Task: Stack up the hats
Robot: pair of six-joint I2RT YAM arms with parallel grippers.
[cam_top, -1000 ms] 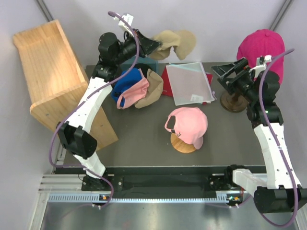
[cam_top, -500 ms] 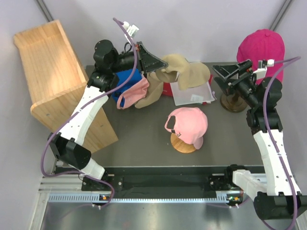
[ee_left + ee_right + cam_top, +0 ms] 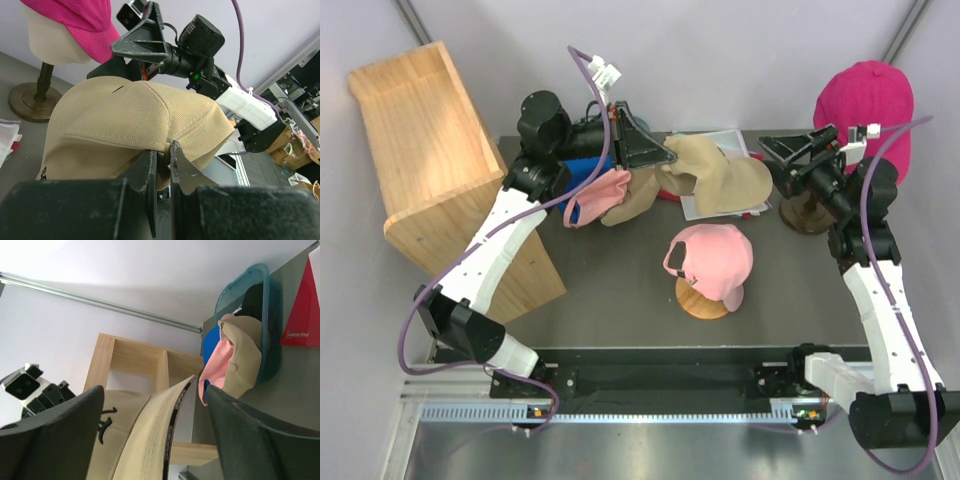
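Note:
My left gripper [image 3: 662, 160] is shut on the back edge of a tan cap [image 3: 720, 177] and holds it above the table's far middle; the pinch shows in the left wrist view [image 3: 161, 159]. The cap's brim [image 3: 150, 440] reaches between the spread fingers of my open right gripper [image 3: 783, 160], which are starting to close on it. A magenta cap [image 3: 865, 98] sits on a cream head at the far right. A light pink cap [image 3: 715, 255] sits on a stand at the centre. Blue [image 3: 582, 165], pink [image 3: 602, 195] and tan [image 3: 638, 195] caps lie piled at the far left.
A wooden shelf unit [image 3: 425, 150] stands at the left. A teal bin [image 3: 265, 287] holds the cap pile, with a black cap [image 3: 255, 300] inside. A red folder [image 3: 302, 315] and clear sleeves [image 3: 720, 205] lie under the held cap. A round wooden base [image 3: 808, 214] stands under my right gripper.
My left arm has carried the tan cap right and toward the near side, from the table's far edge to my right gripper. The right gripper has turned slightly in place.

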